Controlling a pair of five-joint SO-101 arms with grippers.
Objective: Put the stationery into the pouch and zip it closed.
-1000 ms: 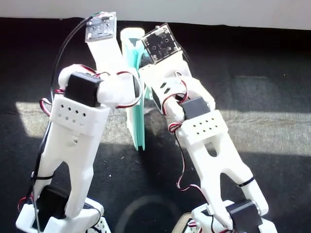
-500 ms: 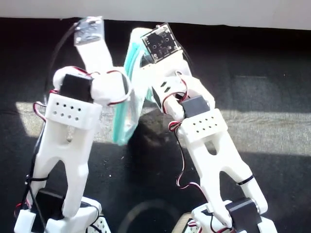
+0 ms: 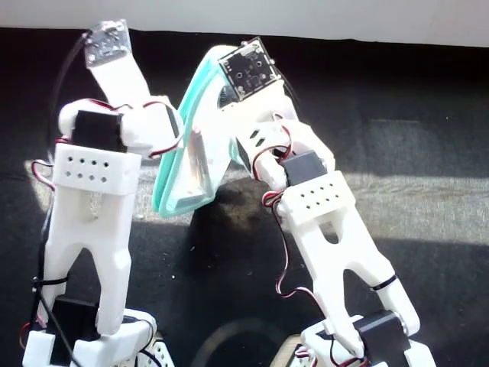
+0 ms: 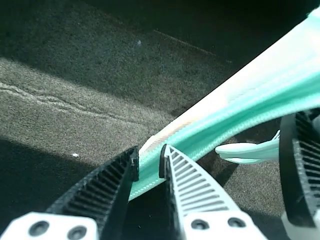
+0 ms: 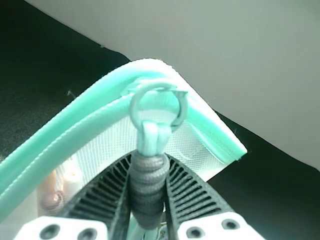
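Over 1 s my left arm [image 3: 92, 199] has swung outward, tilting the pouch [image 3: 187, 164], held above the tabletop [image 3: 428, 153]. Left jaws pinch its edge; right jaws clamp the zipper pull [image 5: 157, 107]. Zipping step, I judge: next, draw the pull along against that anchor.

Field count, one moment.

- Arms: two, a left arm [image 3: 92, 199] and a right arm [image 3: 328, 222], side by side.
- Grippers: two, one per arm, the left gripper [image 4: 149, 162] and the right gripper [image 5: 147, 175].
- Wrist camera boards: two, one per arm.
- Pouch [image 3: 177, 195]: one, mint-green with a mesh side.
- Zipper pull [image 5: 157, 107]: one, ring-shaped.
- Worktop [image 3: 428, 153]: one, under dark cloth.
- Stationery [image 5: 55, 192]: pale shapes showed through the mesh, too blurred to count.
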